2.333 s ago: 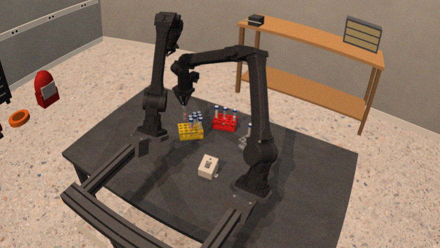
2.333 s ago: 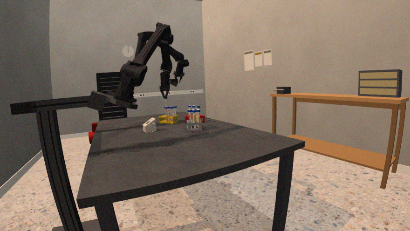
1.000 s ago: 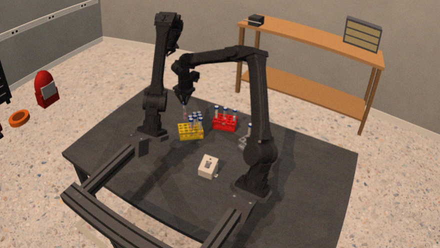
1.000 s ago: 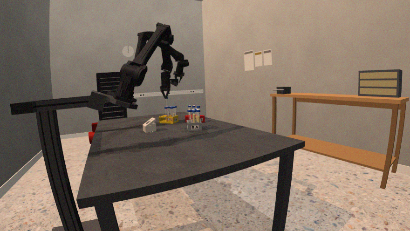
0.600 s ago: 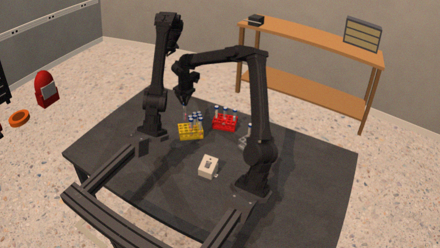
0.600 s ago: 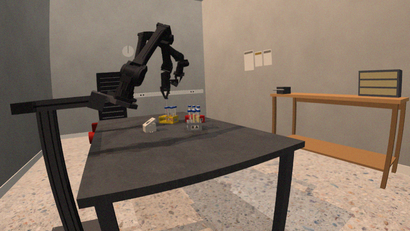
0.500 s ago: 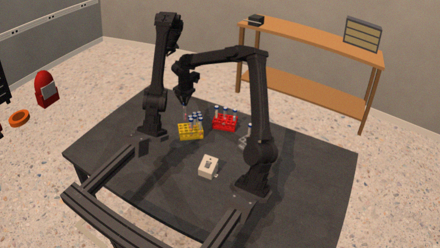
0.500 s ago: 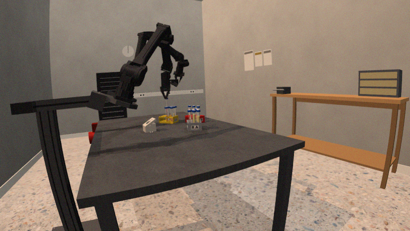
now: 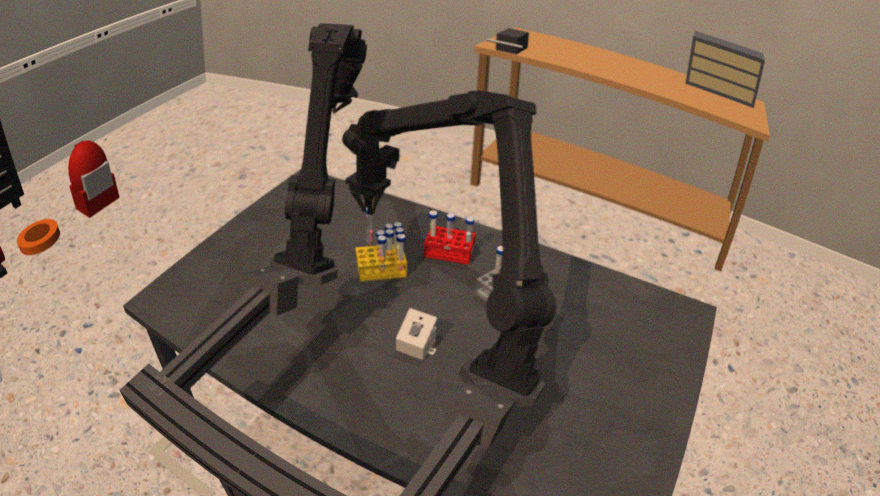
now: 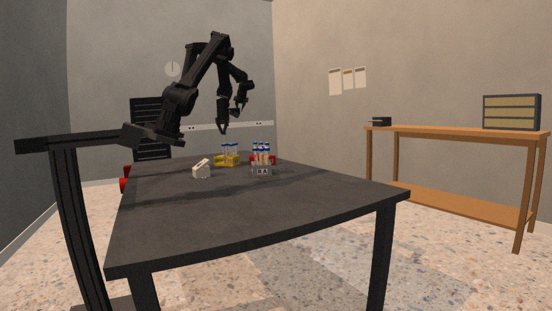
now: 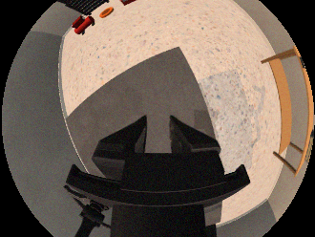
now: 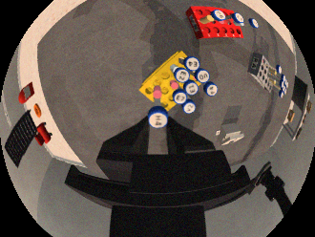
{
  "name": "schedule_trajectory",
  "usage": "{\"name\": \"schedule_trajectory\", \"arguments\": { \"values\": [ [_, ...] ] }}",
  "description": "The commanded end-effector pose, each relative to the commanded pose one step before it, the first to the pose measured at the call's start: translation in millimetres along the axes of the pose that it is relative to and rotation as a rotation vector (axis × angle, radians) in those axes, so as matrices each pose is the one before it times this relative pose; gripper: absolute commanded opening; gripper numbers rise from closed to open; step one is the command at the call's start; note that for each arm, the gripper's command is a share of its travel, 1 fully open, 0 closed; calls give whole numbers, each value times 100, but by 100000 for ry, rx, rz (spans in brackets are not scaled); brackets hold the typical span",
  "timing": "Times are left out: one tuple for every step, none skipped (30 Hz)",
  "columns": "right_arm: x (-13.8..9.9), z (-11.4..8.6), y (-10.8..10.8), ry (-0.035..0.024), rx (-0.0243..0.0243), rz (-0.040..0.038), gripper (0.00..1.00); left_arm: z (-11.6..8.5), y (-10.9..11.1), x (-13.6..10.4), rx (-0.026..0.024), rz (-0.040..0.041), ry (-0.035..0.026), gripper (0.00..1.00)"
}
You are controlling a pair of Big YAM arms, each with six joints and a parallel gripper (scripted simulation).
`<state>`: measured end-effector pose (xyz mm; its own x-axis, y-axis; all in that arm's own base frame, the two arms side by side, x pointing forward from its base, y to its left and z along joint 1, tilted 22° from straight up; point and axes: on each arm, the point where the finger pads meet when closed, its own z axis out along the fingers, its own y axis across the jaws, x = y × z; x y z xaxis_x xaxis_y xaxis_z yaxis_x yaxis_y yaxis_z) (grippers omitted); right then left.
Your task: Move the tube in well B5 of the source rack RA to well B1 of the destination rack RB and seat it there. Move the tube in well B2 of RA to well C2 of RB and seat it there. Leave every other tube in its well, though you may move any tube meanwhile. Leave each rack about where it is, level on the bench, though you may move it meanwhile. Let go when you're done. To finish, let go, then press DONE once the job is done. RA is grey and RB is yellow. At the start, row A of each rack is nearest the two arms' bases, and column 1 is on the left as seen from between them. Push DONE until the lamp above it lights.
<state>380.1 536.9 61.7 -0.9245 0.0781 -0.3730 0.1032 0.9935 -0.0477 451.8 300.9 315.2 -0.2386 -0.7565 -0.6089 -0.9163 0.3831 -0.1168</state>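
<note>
The held tube [image 9: 369, 225] [image 10: 223, 138] [image 12: 157, 118] hung upright, cap uppermost, on the left arm's side of the bench [image 9: 622, 345] [image 10: 247, 216] [image 11: 167, 81] [image 12: 91, 62], toward the corner where that end met the long edge opposite the bases. Its body was clear and slender, with pink low down inside; its blue-rimmed cap had a white top bearing dark characters that looked like H4. The right gripper [image 9: 367, 209] [image 10: 222, 131] [image 12: 157, 119] had its fingers clamped on it near the cap. Its lower end was by the yellow rack [image 9: 382, 266] [image 10: 220, 163] [image 12: 163, 68]; whether it was directly over a well could not be told.

Seven capped tubes stood in the yellow rack. The red rack [image 9: 448, 252] [image 10: 251, 160] [image 12: 193, 24] stood next to it, nearer the long edge opposite the bases, with capped tubes in it. The grey rack [image 9: 483, 294] [image 10: 254, 172] [image 12: 259, 59] stood farther toward the right arm's end, partly hidden by that arm from above, also bearing blue-capped tubes. The pale button box [image 9: 412, 343] [image 10: 201, 172] [image 12: 232, 138] sat nearer the bases' edge. High over the left arm's end, the left gripper [image 9: 336, 108] [image 10: 241, 106] [image 11: 158, 118] had its fingers partly apart, nothing between them.
</note>
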Motion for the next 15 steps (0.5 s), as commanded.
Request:
{"name": "schedule_trajectory", "arguments": {
  "values": [
    [-1123,280,529,-794,-1860,978,0,-1264,-508,-1491,2134,-1303,-3056,30],
    [-65,-168,62,-150,-317,60,0,0,0,0,0,0,0,30],
    [0,-15,55,-42,-109,-17,0,0,0,0,0,0,0,30],
    [63,147,26,75,134,-90,0,0,0,0,0,0,0,30],
    [102,259,-21,164,327,-125,0,0,0,0,0,0,0,30],
    [101,284,-70,196,406,-112,0,0,0,0,0,0,0,30],
    [27,149,-93,110,243,-13,0,0,0,0,0,0,0,30],
    [0,0,0,0,0,0,0,0,0,0,0,0,0,30],
    [0,0,0,0,0,0,0,0,0,0,0,0,0,30],
    [-362,-680,-15,-506,-956,563,0,0,0,0,0,0,0,30],
    [3,102,-43,53,130,-72,0,0,0,0,0,0,0,30],
    [-2,52,-16,8,46,-53,0,0,0,0,0,0,0,30],
    [151,231,-36,179,332,-177,0,0,0,0,0,0,0,30],
    [211,245,-46,213,383,-281,0,0,0,0,0,0,0,30],
    [234,250,-62,231,416,-309,0,0,0,0,0,0,0,30]
  ]
}}
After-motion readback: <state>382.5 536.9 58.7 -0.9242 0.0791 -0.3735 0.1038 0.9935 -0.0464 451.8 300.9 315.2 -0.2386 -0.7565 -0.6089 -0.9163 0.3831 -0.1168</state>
